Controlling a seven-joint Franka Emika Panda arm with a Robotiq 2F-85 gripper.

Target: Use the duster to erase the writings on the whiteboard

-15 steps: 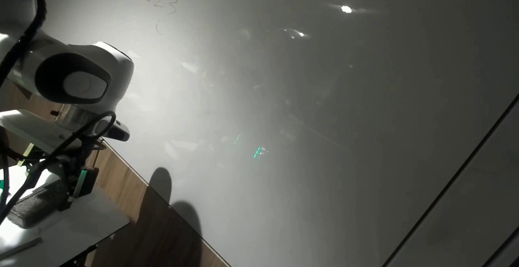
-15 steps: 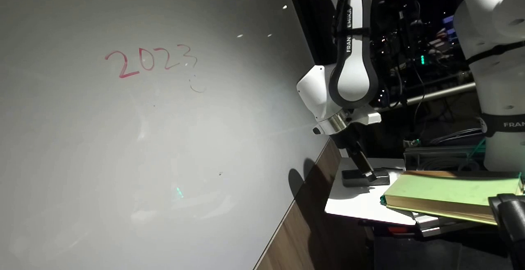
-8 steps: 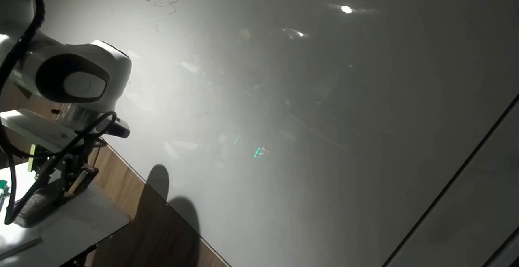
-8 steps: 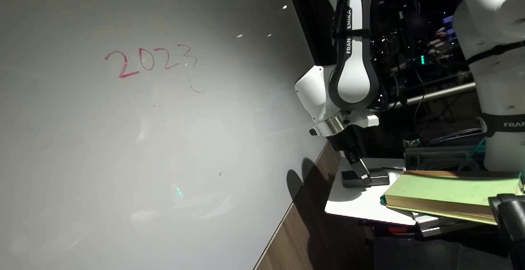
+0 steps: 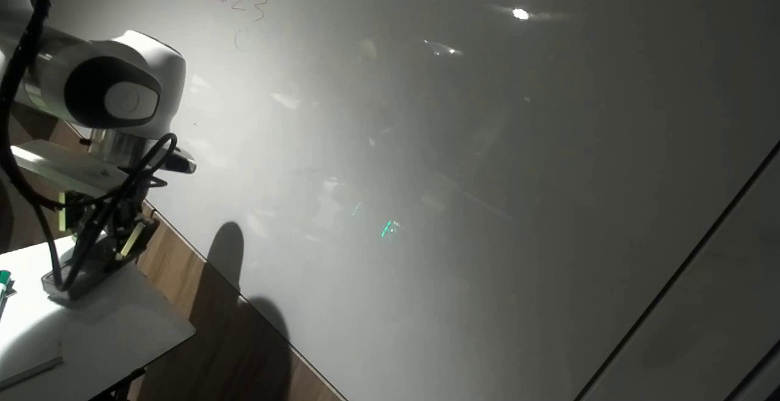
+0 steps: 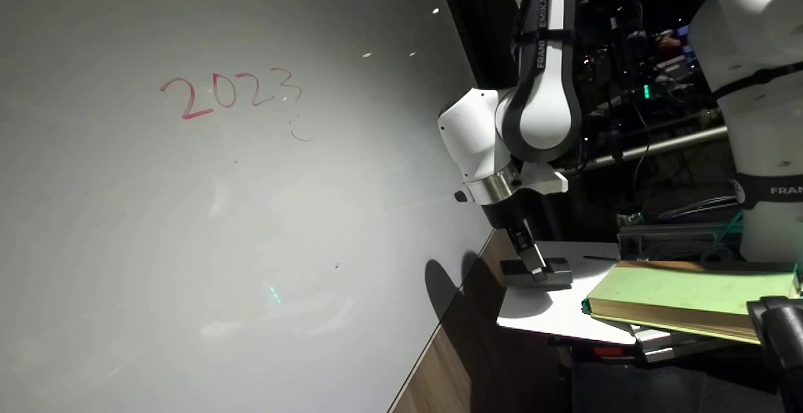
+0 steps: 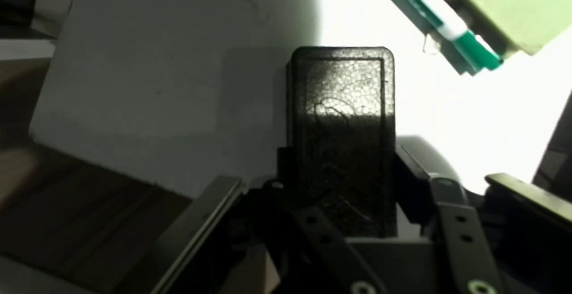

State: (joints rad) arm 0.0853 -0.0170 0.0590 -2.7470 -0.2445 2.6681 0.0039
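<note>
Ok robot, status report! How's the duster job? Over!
Fingers clamped on duster, apparently airborne. 2023 unerased on whiteboard. Green book nearby, not between duster and whiteboard.

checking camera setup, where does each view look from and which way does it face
In an exterior view: standing apart, facing the whiteboard; arm at picture left.
In an exterior view: standing apart, facing whiteboard and book; arm at picture right.
Wrist view: on the arm, looking down at the duster; gripper shows.
Both exterior views share the whiteboard, arm and writing.

Both exterior views face whiteboard (image 5: 439,163); wrist view close above duster (image 7: 344,137).
</note>
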